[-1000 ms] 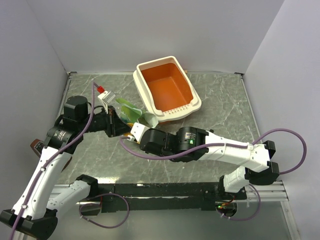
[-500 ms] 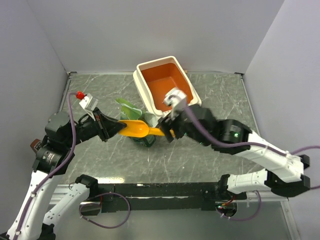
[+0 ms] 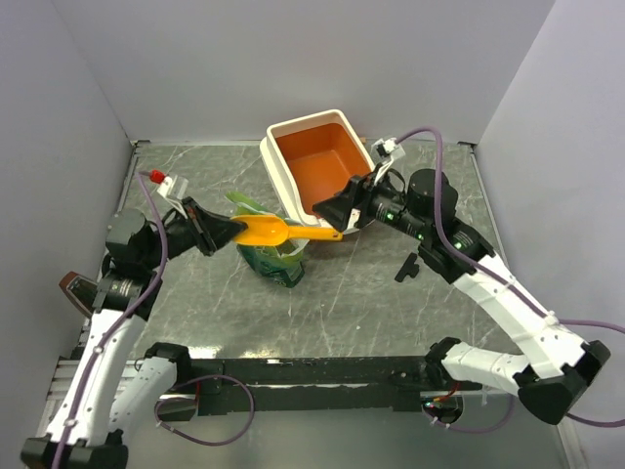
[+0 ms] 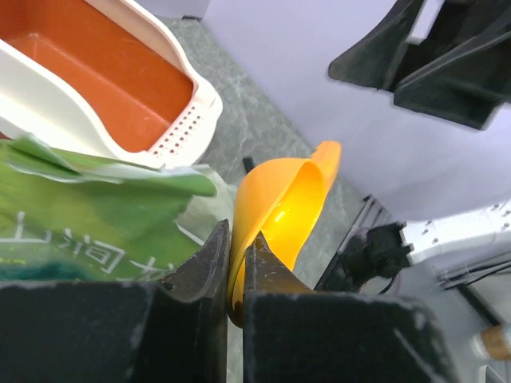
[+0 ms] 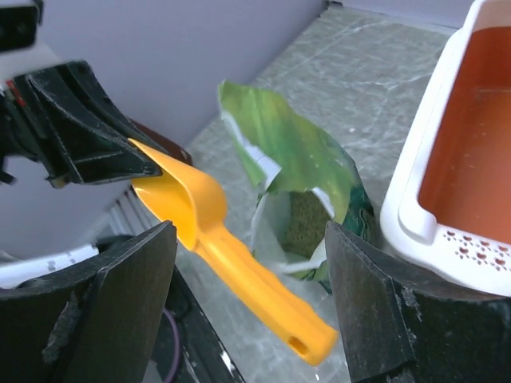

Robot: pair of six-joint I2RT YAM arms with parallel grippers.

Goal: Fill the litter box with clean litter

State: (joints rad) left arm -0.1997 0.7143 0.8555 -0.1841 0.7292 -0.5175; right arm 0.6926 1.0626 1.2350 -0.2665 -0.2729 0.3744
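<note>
The large rectangular plastic litter box (image 3: 276, 174), orange inside and cream-rimmed, sits at 12 o'clock on the grey marbled table (image 3: 225, 303). At its 7 o'clock an open green crinkly bag (image 3: 276, 262) shows granular litter (image 5: 301, 223). The left gripper (image 4: 237, 239) pinches the bowl rim of an orange-yellow plastic scoop (image 3: 264, 232); the right gripper (image 5: 249, 231) gapes wide, empty.

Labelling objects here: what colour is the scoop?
Orange-yellow; the scoop shows best in the right wrist view.

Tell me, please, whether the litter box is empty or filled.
Empty: the litter box shows only its bare orange floor, with no granules visible inside.
</note>
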